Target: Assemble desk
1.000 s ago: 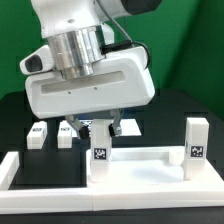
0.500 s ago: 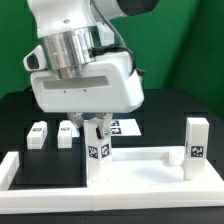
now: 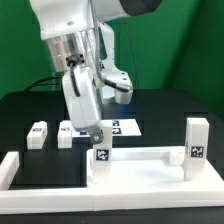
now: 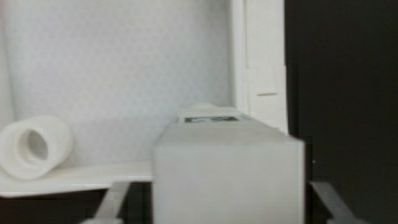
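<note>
A flat white marker board [image 3: 126,127] is seen lying on the black table [image 3: 165,105], just behind the gripper [image 3: 97,134]. White L-shaped border bars [image 3: 9,166] are laid in front of the gripper. A green backdrop [image 3: 190,45] is seen well behind it.

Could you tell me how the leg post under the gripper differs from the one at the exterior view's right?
The left leg post has the gripper straddling its top; the right leg post stands free. In the exterior view, the former stands at the panel's left end, the latter at its right end. Both are white, upright and show a tag.
</note>
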